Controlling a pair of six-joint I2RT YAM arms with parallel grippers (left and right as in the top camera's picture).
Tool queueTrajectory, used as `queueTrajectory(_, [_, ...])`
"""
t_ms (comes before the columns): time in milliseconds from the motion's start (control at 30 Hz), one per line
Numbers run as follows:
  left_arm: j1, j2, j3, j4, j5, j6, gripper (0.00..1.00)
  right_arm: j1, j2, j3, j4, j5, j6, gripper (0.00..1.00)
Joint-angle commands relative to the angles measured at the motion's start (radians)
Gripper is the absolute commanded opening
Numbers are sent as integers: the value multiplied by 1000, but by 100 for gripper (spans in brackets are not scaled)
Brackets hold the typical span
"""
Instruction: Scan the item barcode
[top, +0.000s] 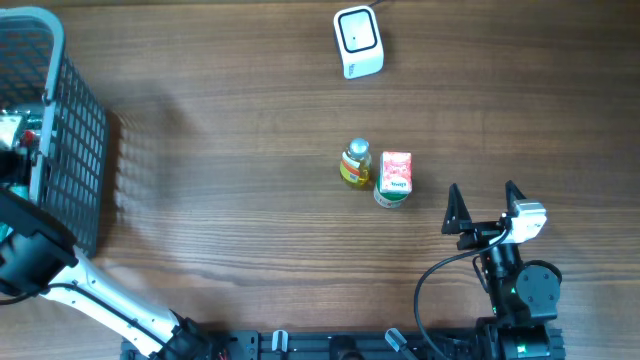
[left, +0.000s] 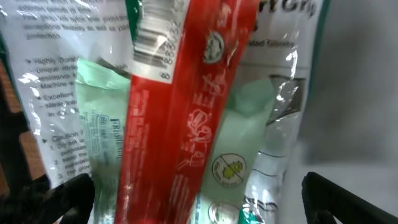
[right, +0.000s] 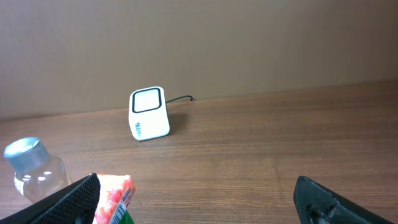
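Observation:
The white barcode scanner stands at the table's far side, and the right wrist view also shows this scanner. My left gripper is open inside the basket, just above a long red packet with a barcode near its top. The packet lies between the fingers, untouched, over green and clear plastic packs. My right gripper is open and empty, high over the table to the right of a small red-and-green carton and a clear bottle.
The grey wire basket fills the far left corner, with the left arm reaching into it. In the right wrist view the carton sits by the left fingertip, and the bottle is further left.

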Motion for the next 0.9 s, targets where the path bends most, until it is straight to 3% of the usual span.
queueTrajectory(0, [6, 10, -70, 27, -49, 14, 100, 0, -5, -1, 3, -2, 6, 100])
queueTrajectory(167, [8, 10, -108, 68, -48, -22, 97, 0, -5, -1, 3, -2, 6, 100])
queueTrajectory(233, [7, 10, -123, 76, -48, -27, 76, 0, -5, -1, 3, -2, 6, 100])
queueTrajectory(267, [7, 10, -123, 86, -48, -52, 59, 0, -5, -1, 3, -2, 6, 100])
queueTrajectory(400, [7, 9, -123, 84, -13, -103, 39, 0, -5, -1, 3, -2, 6, 100])
queueTrajectory(633, [3, -102, -121, 93, 182, -178, 31, 0, -5, -1, 3, -2, 6, 100])
queueTrajectory(700, [3, -177, -121, 128, 202, -228, 34, 0, -5, -1, 3, -2, 6, 100])
queueTrajectory(733, [4, -222, -121, 136, 256, -228, 41, 0, -5, -1, 3, -2, 6, 100])
queueTrajectory(867, [7, -376, -121, 191, 305, -263, 42, 0, -5, -1, 3, -2, 6, 100])
